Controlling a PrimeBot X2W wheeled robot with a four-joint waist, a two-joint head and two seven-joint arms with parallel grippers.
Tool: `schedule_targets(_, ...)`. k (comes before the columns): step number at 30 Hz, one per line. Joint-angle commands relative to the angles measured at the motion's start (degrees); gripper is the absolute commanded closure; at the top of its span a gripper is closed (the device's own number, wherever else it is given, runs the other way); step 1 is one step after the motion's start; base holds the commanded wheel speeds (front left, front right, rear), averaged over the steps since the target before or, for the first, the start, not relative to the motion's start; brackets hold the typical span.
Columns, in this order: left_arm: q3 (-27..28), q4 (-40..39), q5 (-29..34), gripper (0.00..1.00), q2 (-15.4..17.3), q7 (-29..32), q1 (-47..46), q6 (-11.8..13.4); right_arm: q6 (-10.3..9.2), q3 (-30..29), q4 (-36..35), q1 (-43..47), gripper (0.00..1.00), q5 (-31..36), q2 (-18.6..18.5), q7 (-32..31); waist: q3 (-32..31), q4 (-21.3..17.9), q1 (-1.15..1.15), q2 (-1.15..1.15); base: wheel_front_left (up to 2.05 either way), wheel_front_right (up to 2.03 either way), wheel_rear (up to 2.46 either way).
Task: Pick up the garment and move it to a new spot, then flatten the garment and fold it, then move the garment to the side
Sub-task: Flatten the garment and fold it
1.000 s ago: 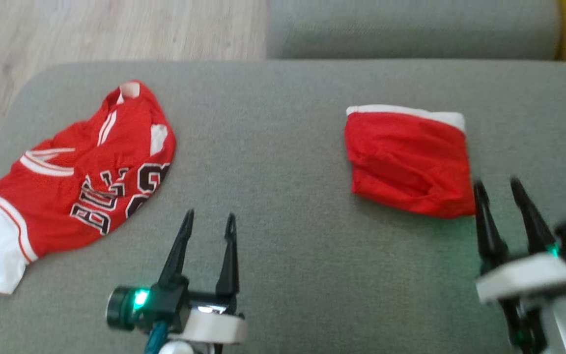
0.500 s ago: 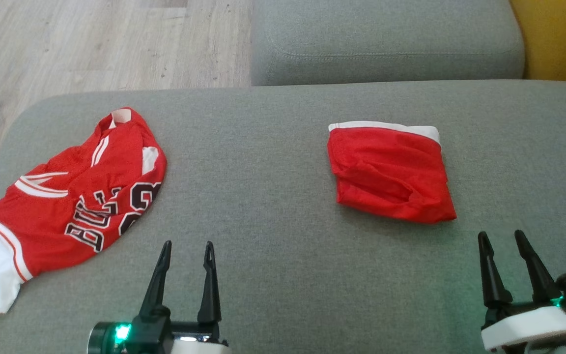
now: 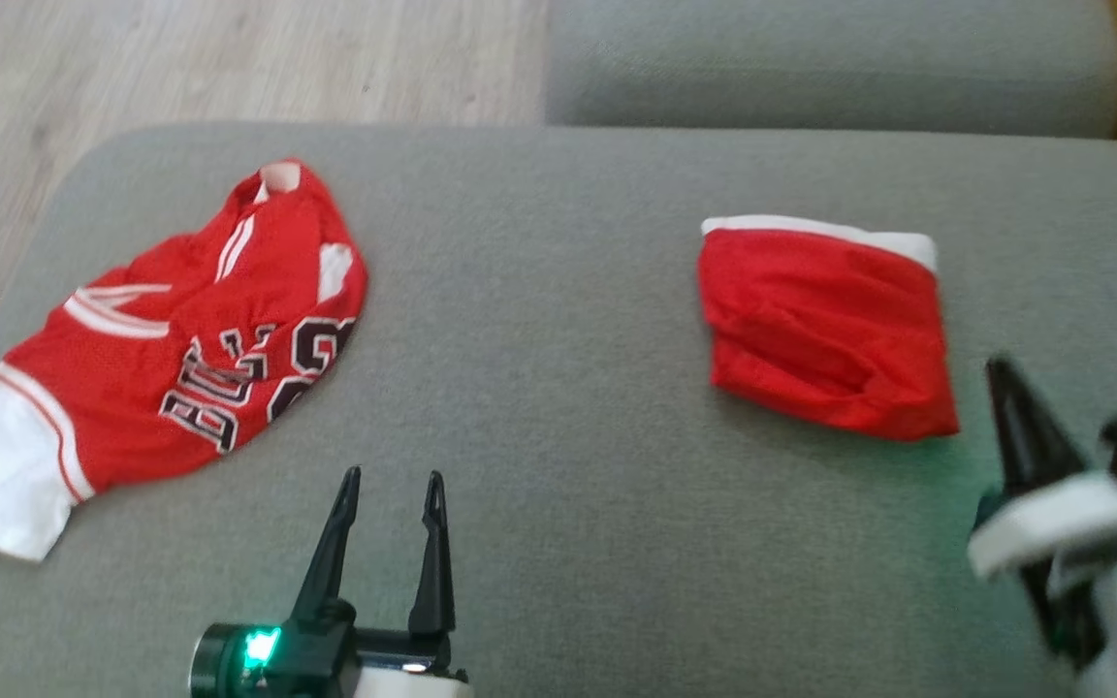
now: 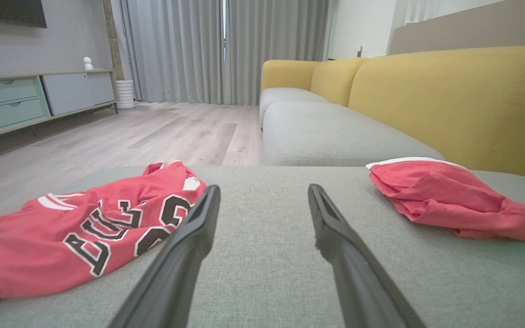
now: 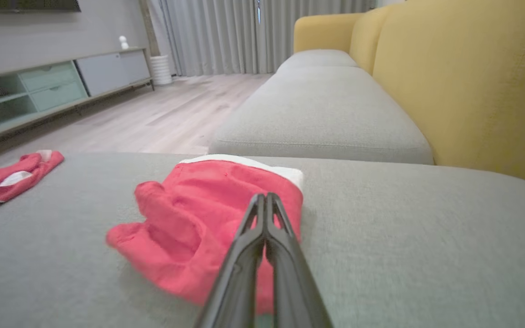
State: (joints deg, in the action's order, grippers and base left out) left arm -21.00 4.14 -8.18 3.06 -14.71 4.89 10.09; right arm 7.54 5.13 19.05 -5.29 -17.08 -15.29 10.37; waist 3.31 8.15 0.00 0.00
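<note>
Two garments lie on my grey fabric cushion (image 3: 558, 291): a folded red mesh bundle (image 3: 825, 325) just beside my clenched, empty right gripper (image 5: 265, 197), and a crumpled red lettered jersey (image 3: 180, 330) at left. That fold looks untidy to me; next, my shut right gripper should neaten the bundle

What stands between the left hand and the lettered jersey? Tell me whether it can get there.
Probably yes. The left hand is open and empty, and the lettered jersey lies to its left on the grey cushion, with bare cushion between them.
</note>
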Motion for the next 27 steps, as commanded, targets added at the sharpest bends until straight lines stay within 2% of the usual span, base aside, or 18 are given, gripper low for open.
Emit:
schedule_targets(1, 0.7, -2.0, -0.2, 0.0, -0.2, -0.3, -3.8, 0.3, -0.05, 1.1, 0.7, -6.1, 1.0, -0.5, -2.7, -2.7, 2.3, 2.0, 0.0, 0.0, 0.0, 0.0, 0.0)
schedule_targets(5, -0.3, -1.9, -0.5, 0.0, -0.2, -0.3, -5.2, 0.7, -0.05, 2.2, 5.5, -12.6, 1.0, -1.7, -4.7, -6.5, 4.8, 3.7, 0.0, 0.0, 0.0, 0.0, 0.0)
schedule_targets(10, -1.7, -1.6, -1.0, 0.0, -0.2, -0.3, -6.7, 0.9, -0.05, 6.5, 9.8, -16.6, 1.0, -3.6, -6.7, -8.3, 6.7, 5.2, 0.0, 0.0, 0.0, 0.0, 0.0)
schedule_targets(13, -2.5, -1.3, -1.4, 0.0, -0.2, -0.3, -7.6, 1.2, -0.05, 11.3, 11.4, -16.9, 1.0, -6.5, -7.2, -8.8, 7.5, 6.0, 0.0, 0.0, 0.0, 0.0, 0.0)
schedule_targets(24, -2.5, -0.4, -1.4, 0.0, -0.2, -0.3, -8.3, 1.8, -0.05, 30.8, 9.2, -12.5, 1.0, -19.1, -7.3, -9.9, 6.9, 5.1, 0.0, 0.0, 0.0, 0.0, 0.0)
schedule_targets(27, -1.9, -0.1, -1.3, 0.0, -0.2, -0.3, -8.1, 1.7, -0.05, 34.8, 7.4, -11.5, 1.0, -21.2, -7.3, -8.2, 5.6, 4.1, 0.0, 0.0, 0.0, 0.0, 0.0)
